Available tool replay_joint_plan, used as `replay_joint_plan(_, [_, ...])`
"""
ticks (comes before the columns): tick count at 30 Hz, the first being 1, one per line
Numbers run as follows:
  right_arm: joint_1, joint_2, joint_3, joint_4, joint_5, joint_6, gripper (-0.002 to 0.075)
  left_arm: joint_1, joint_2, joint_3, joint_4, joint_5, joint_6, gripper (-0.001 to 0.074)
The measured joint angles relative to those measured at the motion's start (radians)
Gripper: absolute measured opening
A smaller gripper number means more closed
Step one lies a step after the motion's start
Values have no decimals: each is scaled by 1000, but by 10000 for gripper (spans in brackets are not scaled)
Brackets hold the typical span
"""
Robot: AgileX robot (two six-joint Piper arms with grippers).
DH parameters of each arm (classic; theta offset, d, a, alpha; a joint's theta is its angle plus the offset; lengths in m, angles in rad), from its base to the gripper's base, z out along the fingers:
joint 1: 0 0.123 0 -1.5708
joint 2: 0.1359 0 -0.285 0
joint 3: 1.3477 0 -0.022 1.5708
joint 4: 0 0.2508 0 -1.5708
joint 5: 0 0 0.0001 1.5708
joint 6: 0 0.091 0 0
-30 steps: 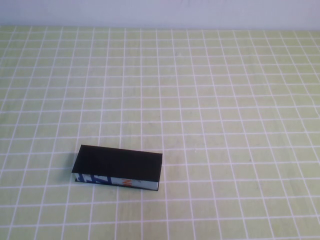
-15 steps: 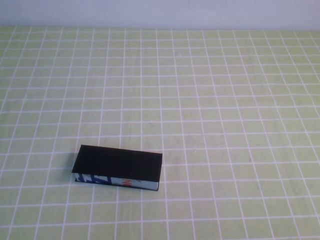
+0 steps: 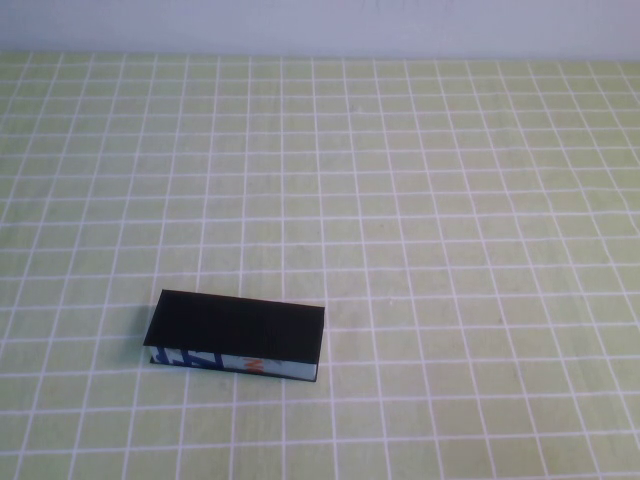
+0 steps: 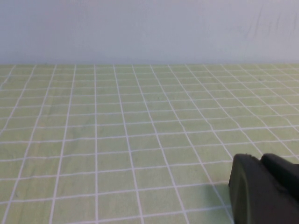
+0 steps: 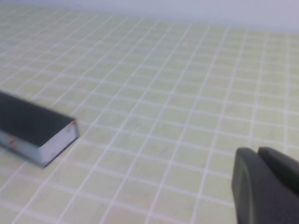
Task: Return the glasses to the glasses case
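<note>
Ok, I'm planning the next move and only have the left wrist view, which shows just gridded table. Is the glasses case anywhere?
Observer: Yes. The high view shows the glasses case lying near-left on the table, lid shut.
Operator: Glasses out anywhere?
Observer: None in any view.
Operator: The grippers?
Observer: The right gripper looks at the case's end, apart from it. The left gripper shows only in your view. Neither appears in the high view.

Closed glasses case (image 3: 238, 336) (printed front facing near), checkered green table (image 3: 450, 250)
</note>
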Motion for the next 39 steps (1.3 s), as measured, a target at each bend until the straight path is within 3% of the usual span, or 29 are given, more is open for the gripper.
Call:
replay_joint_plan(5, [-205, 0, 91, -1, -214, 0, -11, 0, 0, 0, 0, 0, 0, -2])
replay_joint_plan(11, [-389, -12, 158, 64, -320, 0, -11, 0, 0, 0, 0, 0, 0, -2])
replay_joint_plan(18, [-413, -160, 200, 77, -269, 0, -11, 0, 0, 0, 0, 0, 0, -2])
replay_joint_plan(30, [-415, -168, 211, 103, -270, -5, -11, 0, 0, 0, -2, 0, 0, -2])
replay_joint_plan(35, [-415, -168, 211, 275, -133, -226, -11, 0, 0, 0, -2, 0, 0, -2])
replay_joint_plan(39, [-415, -169, 211, 327, -15, -287, -11, 0, 0, 0, -2, 0, 0, -2])
